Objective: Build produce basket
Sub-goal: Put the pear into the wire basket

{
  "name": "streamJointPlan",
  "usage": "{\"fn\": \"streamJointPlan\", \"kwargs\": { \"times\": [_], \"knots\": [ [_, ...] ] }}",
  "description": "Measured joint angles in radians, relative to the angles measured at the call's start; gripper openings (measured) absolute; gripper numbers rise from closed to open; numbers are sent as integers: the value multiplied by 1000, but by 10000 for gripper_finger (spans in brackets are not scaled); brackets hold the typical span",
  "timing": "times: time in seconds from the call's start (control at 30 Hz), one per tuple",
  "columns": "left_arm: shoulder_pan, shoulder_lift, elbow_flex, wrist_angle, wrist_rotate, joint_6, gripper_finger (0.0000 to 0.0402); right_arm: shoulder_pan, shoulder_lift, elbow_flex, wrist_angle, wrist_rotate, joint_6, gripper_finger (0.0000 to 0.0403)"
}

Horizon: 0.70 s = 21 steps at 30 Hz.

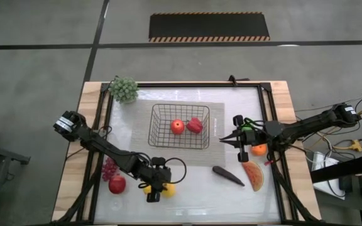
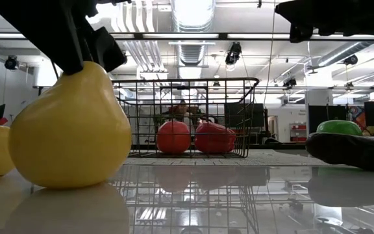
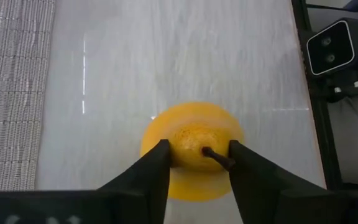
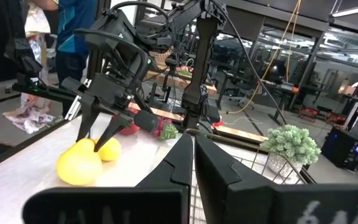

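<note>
smooth yellow pear (image 3: 191, 149), wire-mesh basket (image 1: 180, 126)

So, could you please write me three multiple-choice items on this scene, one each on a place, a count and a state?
1. Where is the eggplant?
A. in the basket
B. on the table, outside the basket
C. in the right gripper

2. How many pieces of produce lie in the basket?
A. none
B. two
C. five

3. What is the left gripper doing?
A. closing around the top of the yellow pear
B. hanging empty above the basket
C. holding the watermelon slice

Answers:
1 B: it lies on the table, beside the watermelon slice.
2 B: a red apple and a red pepper.
3 A: its fingers flank the pear's stem.
</note>
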Motion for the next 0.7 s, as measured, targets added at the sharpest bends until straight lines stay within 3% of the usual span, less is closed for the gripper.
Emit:
{"fn": "streamJointPlan", "kwargs": {
  "times": [0.23,0.43,0.7],
  "knots": [
    [-2,0,5,-2,0,57,96,0,0,0,-9,1,-1,9],
    [6,-43,88,-2,-28,209,94,0,0,0,-10,1,0,9],
    [112,-145,131,-96,-85,353,93,0,0,0,-10,2,0,9]
  ]
}}
